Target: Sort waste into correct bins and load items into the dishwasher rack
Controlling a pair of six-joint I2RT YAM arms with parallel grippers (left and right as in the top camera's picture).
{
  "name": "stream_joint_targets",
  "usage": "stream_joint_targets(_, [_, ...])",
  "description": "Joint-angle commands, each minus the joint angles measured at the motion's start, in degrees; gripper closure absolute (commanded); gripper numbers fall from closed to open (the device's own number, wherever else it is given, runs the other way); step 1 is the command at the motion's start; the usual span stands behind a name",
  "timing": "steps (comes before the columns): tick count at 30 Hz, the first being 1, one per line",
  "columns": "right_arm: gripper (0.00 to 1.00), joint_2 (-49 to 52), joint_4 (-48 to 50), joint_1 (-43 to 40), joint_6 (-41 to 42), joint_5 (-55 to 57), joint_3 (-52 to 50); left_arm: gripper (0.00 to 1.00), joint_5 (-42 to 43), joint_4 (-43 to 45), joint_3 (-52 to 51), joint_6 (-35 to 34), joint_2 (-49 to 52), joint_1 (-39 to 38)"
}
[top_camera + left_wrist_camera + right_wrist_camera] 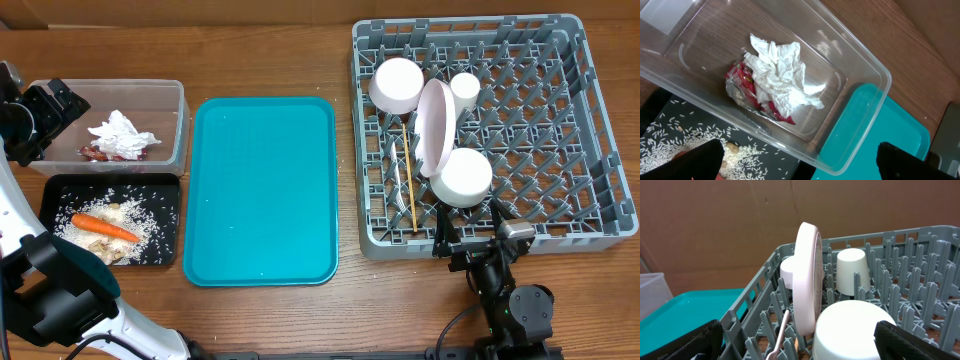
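overhead, the clear tub [182, 118] sits at the desk's far left with the crumpled white napkin [122, 135] lying on top of the red wrapper [98, 153]. touching its near side is the black tray [168, 252], which holds the orange carrot [105, 228] lying across scattered rice [145, 208], with beige scraps [115, 250] beside it. the teal tray [265, 190] lies between these bins and the grey rack [590, 130].

the rack's left part is loaded: the pink plate [437, 125] stands on edge between pegs, the cup [464, 87] is upside down just behind it, a round white dish [398, 85] sits at the far left, and the bowl [465, 177] is upside down near the front wall. the fork [396, 165] and chopstick [409, 180] lie side by side on the lattice floor, left of the plate.

my left jaws are spread wide and hold nothing; they hang above the tub's left end, looking down on napkin and wrapper. my right jaws are also fully spread and empty, reaching in over the rack's near wall, facing the bowl without touching it.
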Motion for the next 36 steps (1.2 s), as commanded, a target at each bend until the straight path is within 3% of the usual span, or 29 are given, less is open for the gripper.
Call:
stream_joint_targets(1, [0.0, -0.63, 0.33, -0.22, -0.22, -0.33, -0.59, 0.0, -0.2, 0.0, -0.13, -0.5, 0.42, -0.39])
stream_joint_targets(15, [0.0, -0.63, 0.33, -0.22, -0.22, -0.33, -0.59, 0.0, -0.22, -0.02, -0.17, -0.5, -1.64, -0.72])
stream_joint_targets(26, [0.0, -0.63, 0.33, -0.22, -0.22, -0.33, -0.59, 0.0, -0.22, -0.04, -0.17, -0.5, -22.53, -2.29])
stream_joint_targets(30, [0.0, -0.63, 0.33, -0.22, -0.22, -0.33, -0.59, 0.0, -0.22, -0.02, -0.17, -0.5, -28.46, -7.3])
stream_joint_targets(36, [0.0, -0.63, 0.33, -0.22, -0.22, -0.33, -0.59, 0.0, -0.17, -0.04, -0.17, -0.5, -33.44, -22.29])
